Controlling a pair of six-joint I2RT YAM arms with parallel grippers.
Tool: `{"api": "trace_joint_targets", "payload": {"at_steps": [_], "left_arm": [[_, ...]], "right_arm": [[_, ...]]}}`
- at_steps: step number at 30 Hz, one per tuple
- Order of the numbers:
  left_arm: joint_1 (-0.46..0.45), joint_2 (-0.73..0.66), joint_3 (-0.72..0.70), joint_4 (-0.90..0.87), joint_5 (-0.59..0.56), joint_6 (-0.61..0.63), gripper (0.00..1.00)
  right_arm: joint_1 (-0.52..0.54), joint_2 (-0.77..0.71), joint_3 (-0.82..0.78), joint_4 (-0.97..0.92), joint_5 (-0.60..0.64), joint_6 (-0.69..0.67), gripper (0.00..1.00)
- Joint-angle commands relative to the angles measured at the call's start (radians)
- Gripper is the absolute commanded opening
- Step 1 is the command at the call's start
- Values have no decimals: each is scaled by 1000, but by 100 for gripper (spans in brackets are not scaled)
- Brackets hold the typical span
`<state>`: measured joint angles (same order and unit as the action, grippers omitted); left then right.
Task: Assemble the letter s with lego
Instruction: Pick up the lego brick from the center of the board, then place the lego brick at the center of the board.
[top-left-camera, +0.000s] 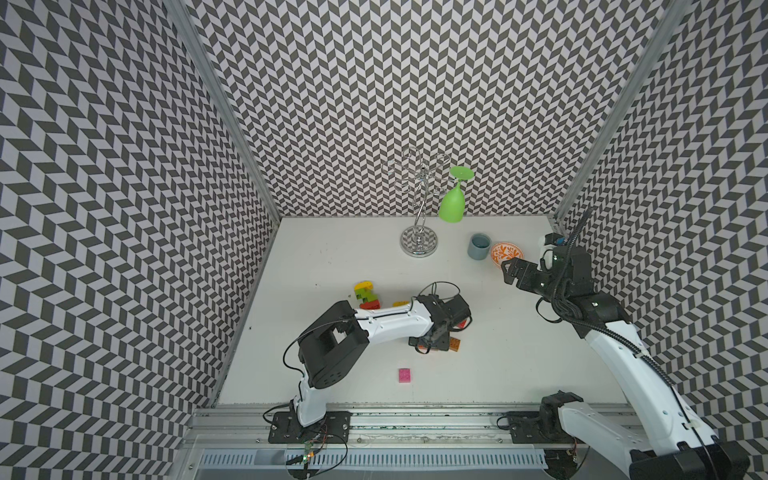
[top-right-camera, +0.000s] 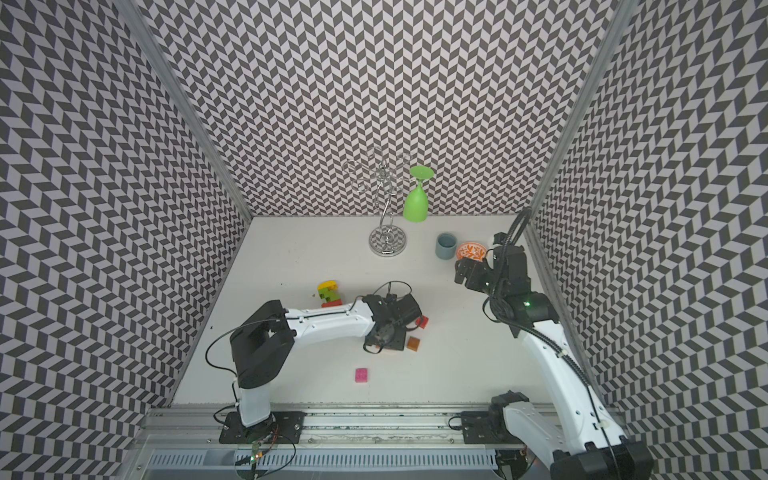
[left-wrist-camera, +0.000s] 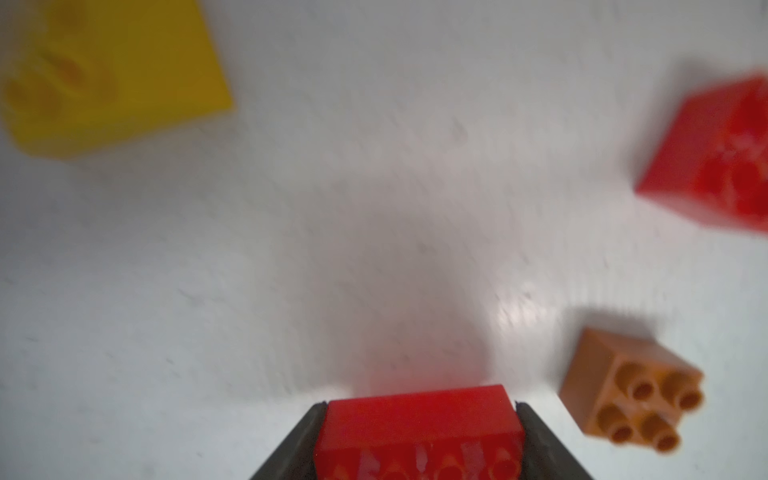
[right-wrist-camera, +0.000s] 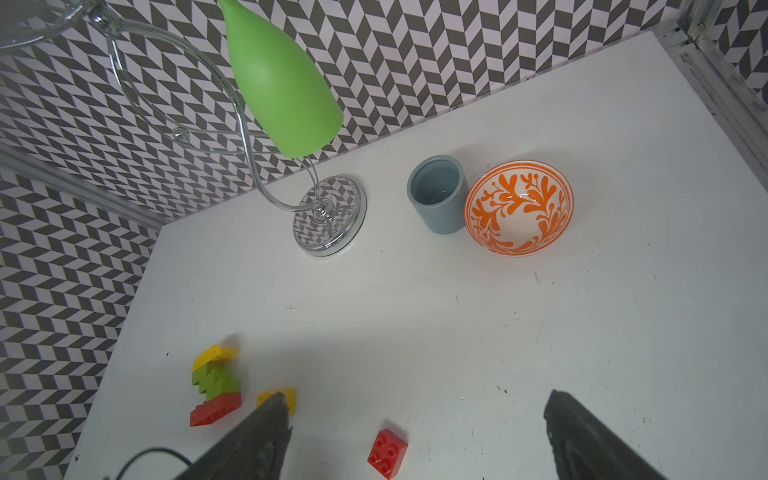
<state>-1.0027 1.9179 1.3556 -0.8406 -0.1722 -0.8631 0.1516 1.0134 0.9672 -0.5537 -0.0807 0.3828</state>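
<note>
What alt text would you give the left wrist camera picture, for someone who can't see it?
Blurred close-up: the left gripper clamps a red brick between its black jaws over a white table. Lying loose beyond it are a brown brick with its studs toward the camera, a second red brick and a yellow brick.
</note>
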Motion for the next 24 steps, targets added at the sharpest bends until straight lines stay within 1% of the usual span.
{"api": "trace_joint_targets", "payload": {"at_steps": [1, 5, 7, 8, 10, 14, 17, 18, 20, 22, 24], "left_arm": [[53, -27, 4, 23, -5, 63, 47], [105, 15, 20, 67, 44, 93, 48], [116, 40, 35, 75, 57, 99, 50], [122, 49, 41, 77, 60, 101, 53], [129, 59, 49, 77, 63, 102, 64], [136, 49, 60, 75, 65, 105, 82], [139, 16, 67, 77, 69, 111, 89], [139, -2, 73, 73, 73, 116, 90], [139, -50, 87, 63, 80, 126, 90], [140, -128, 92, 58, 71, 140, 90], [157, -218, 86, 51, 46, 156, 91]], "right_arm": [[-7, -5, -19, 53, -34, -4, 96], [-7, 9, -23, 54, -39, -4, 96], [-6, 17, -23, 54, -42, -4, 96], [-7, 19, -22, 52, -44, -5, 96], [-7, 24, -19, 50, -45, -4, 96], [-7, 36, -6, 27, -49, -1, 96], [-6, 47, 6, -3, -49, 28, 94], [-7, 52, 11, -18, -47, 46, 93], [-1, 59, 15, -41, -84, 64, 90], [43, 70, 2, -59, -91, 86, 87], [138, 92, -15, -85, -46, 134, 84]]}}
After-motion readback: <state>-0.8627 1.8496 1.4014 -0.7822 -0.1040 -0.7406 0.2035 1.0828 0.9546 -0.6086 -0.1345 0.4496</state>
